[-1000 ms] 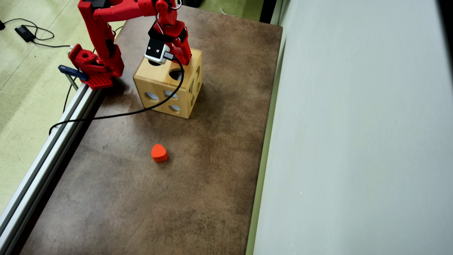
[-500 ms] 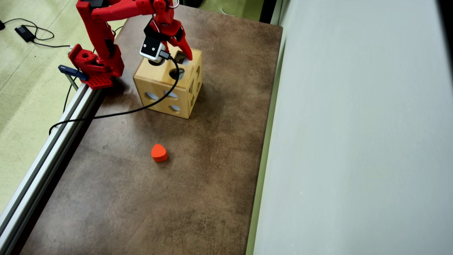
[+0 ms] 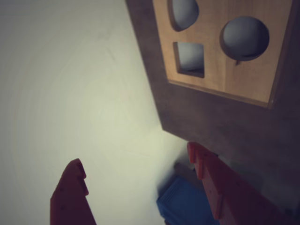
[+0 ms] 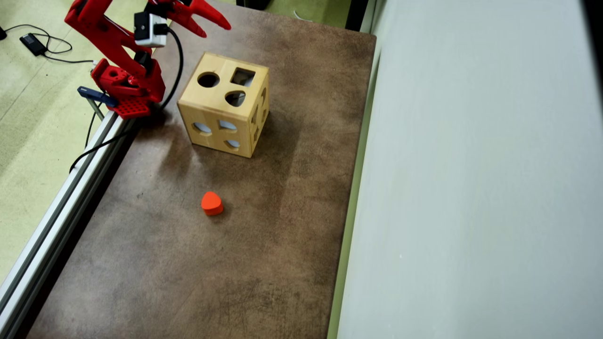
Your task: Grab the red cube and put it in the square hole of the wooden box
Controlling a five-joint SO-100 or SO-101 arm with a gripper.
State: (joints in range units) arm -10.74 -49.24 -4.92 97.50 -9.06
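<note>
Overhead view: the red cube is not visible; the square hole [image 4: 243,76] tops the wooden box [image 4: 225,111] near the table's [image 4: 264,263] far edge. Well apart, the gripper [image 4: 215,28] hangs spread and empty.

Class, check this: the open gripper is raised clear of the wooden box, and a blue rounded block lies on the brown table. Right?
One error: the rounded block is orange, as the overhead view shows. The gripper is open and clear of the wooden box.
</note>
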